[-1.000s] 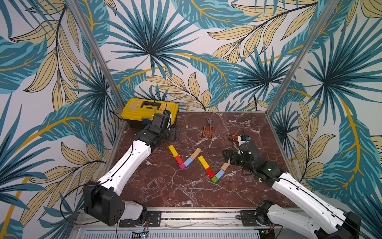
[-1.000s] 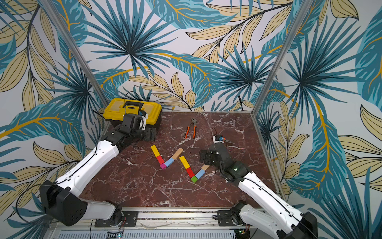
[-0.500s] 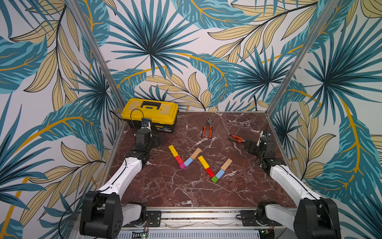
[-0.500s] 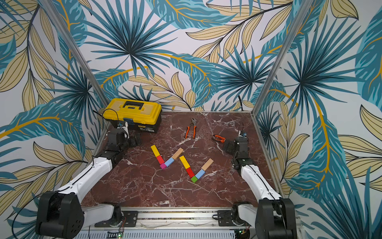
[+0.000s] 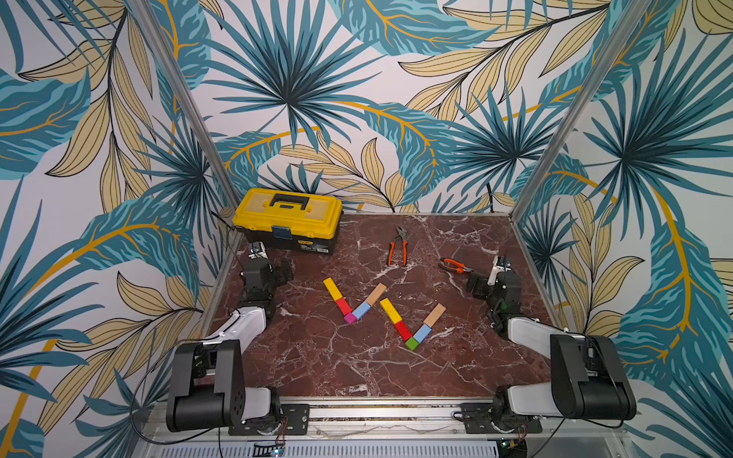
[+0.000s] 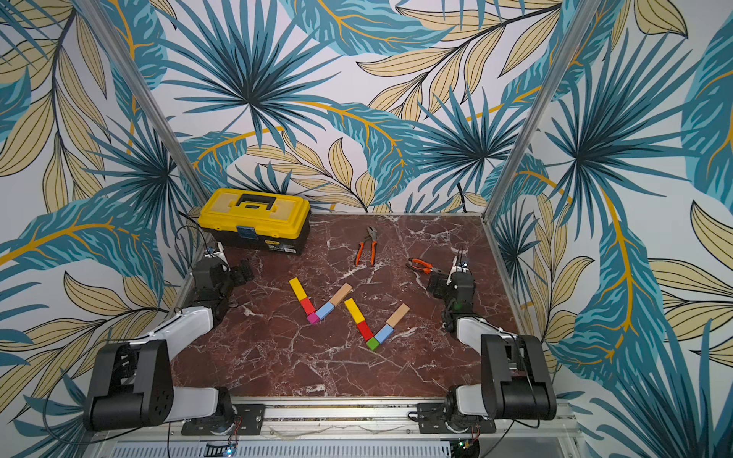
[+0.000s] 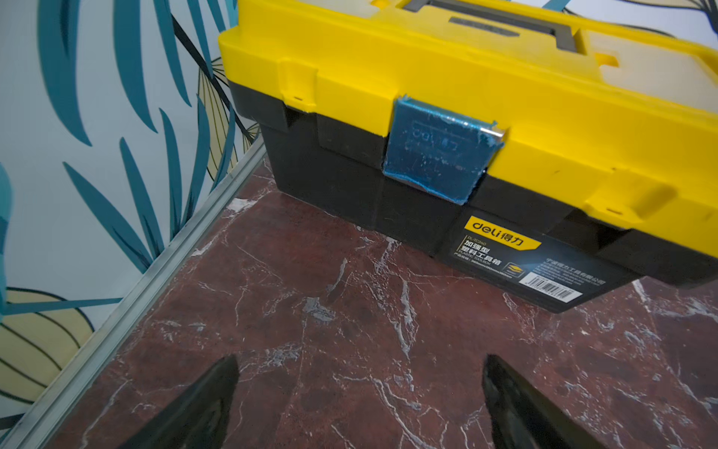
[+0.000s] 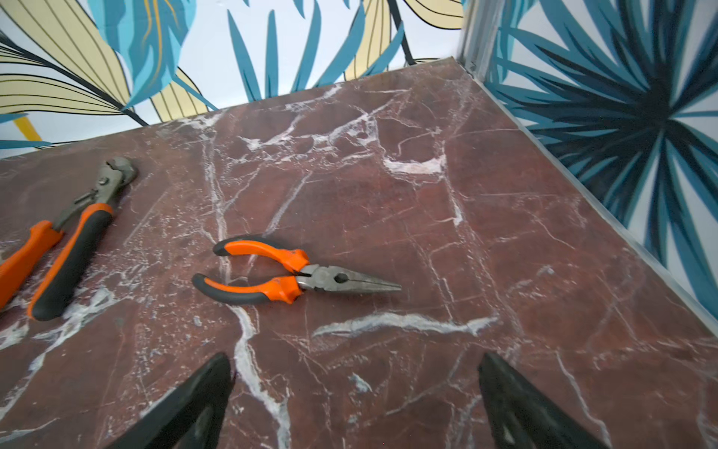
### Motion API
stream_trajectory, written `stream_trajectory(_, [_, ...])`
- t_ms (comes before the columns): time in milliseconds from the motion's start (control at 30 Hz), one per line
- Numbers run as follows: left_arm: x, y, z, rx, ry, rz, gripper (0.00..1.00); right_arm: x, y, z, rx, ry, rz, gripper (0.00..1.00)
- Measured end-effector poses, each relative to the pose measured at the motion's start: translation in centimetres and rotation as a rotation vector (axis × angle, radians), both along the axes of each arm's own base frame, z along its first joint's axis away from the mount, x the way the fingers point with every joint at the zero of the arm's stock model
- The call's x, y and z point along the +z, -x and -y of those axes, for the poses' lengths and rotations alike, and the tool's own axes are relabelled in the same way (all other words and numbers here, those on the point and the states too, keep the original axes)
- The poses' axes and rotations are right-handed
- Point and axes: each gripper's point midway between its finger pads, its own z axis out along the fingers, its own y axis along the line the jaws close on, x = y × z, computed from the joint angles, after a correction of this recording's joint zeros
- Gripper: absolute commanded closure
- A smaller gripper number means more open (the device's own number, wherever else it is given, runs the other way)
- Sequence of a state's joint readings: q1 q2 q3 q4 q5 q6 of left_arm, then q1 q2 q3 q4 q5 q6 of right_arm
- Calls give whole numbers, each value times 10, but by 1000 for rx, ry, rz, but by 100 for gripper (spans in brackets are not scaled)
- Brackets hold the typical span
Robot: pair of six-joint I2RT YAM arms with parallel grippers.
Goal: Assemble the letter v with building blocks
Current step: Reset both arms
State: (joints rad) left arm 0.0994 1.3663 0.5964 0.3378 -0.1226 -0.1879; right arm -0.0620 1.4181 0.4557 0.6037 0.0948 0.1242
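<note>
1. Red-brown marble tabletop [image 5: 357,372] carries, near its middle, one V figure of small wooden blocks [image 5: 343,306] with a magenta cube [image 5: 350,318] at the point. Just beside it lies a second V [image 5: 401,329] with a green cube [image 5: 412,343].
2. We see our left arm [image 5: 242,329] folded low at the left edge. The left gripper [image 7: 359,361] faces the yellow and black plastic toolbox [image 7: 427,77], its jaws wide apart and holding nothing.
3. Our right arm [image 5: 531,333] is folded at the right edge. The right gripper [image 8: 355,359] is also spread wide and empty, near the orange-handled needle-nose pliers [image 8: 295,276].
</note>
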Motion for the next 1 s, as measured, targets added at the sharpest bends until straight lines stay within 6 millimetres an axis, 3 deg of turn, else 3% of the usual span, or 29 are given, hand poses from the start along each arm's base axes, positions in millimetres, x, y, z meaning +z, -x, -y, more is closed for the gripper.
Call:
stream_trajectory(100, [-3, 4, 2, -16, -5, 20, 1, 2, -1, -7, 46, 11, 65, 0])
stream_trajectory(233, [-19, 14, 7, -42, -16, 25, 1, -15, 4, -12, 80, 15, 46, 0])
stream_trajectory(400, [-28, 9, 19, -117, -23, 51, 1, -5, -2, -16, 102, 25, 80, 1])
stream_trajectory(567, [-53, 6, 40, -230, -44, 36, 1, -4, -2, -17, 108, 26, 84, 0])
stream_trajectory(1000, [-37, 1, 45, -259, -68, 107, 1, 3, -9, -25, 132, 49, 96, 0])
